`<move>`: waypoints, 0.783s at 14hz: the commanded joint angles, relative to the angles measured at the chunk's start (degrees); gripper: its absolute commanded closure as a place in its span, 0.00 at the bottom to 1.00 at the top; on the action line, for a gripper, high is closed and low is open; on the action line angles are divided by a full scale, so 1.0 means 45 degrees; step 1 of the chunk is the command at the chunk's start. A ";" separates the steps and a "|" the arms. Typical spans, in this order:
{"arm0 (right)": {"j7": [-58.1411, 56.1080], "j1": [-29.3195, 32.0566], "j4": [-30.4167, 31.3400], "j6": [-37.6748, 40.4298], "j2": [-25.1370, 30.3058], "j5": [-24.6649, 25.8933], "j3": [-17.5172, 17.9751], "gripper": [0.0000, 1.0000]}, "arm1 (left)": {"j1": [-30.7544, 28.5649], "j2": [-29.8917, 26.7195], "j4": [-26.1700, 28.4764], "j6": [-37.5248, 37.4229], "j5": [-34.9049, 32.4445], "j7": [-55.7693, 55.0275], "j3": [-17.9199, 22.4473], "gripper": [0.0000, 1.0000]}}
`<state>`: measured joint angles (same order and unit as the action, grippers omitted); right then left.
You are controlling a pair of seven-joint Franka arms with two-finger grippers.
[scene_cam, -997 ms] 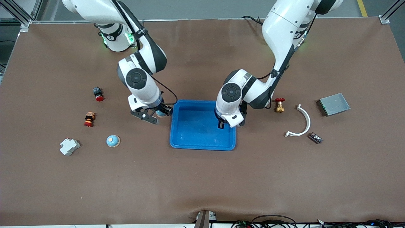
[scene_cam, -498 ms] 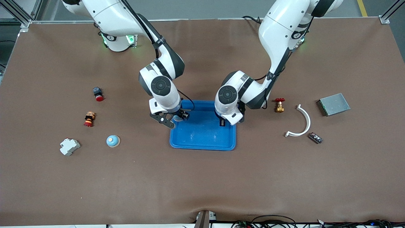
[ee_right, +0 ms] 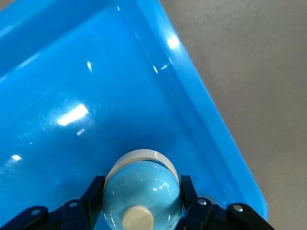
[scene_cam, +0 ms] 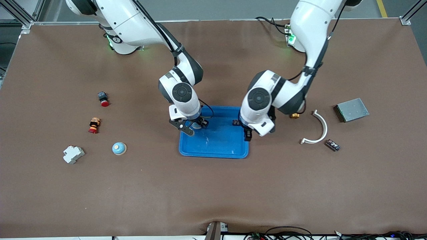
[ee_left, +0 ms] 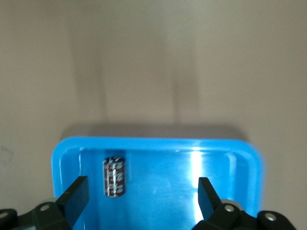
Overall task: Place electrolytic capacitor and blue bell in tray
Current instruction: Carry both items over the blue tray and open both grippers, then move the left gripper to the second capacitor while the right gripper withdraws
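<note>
Inside the shallow bright blue plastic tray [ee_left: 158, 148], the dark cylindrical electrolytic capacitor [ee_left: 114, 177] lies free at ten o'clock of the wide-open left gripper [ee_left: 143, 199]; over the tray, the right gripper [ee_right: 140, 205] clamps the pale blue domed bell [ee_right: 142, 189].

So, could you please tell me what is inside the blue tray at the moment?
The tray holds a dark electrolytic capacitor lying on its floor, below the open left pincer. The right pincer holds a blue bell over it. The pincers hide part of the floor.
</note>
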<state>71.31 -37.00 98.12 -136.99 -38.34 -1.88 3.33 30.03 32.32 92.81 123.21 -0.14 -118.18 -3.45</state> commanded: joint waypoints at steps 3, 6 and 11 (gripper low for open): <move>0.0247 -0.0194 -0.0339 -0.0085 -0.0426 0.0027 -0.0115 1.00 | -0.1574 -0.1341 0.0255 -0.1266 -0.0243 0.4590 -0.0053 0.00; 0.0266 -0.0195 -0.0339 -0.0456 -0.0582 0.0008 -0.0115 1.00 | -0.2609 -0.1635 0.0274 -0.1287 -0.0243 0.7033 -0.0092 0.00; 0.0266 -0.0195 -0.0339 -0.0729 -0.0777 0.0008 -0.0115 1.00 | -0.3703 -0.1557 0.0332 -0.1307 -0.0262 0.9910 -0.0092 0.00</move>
<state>71.43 -37.24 98.06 -139.61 -40.46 -1.88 3.25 15.18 26.08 93.45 117.94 -0.45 -77.21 -3.36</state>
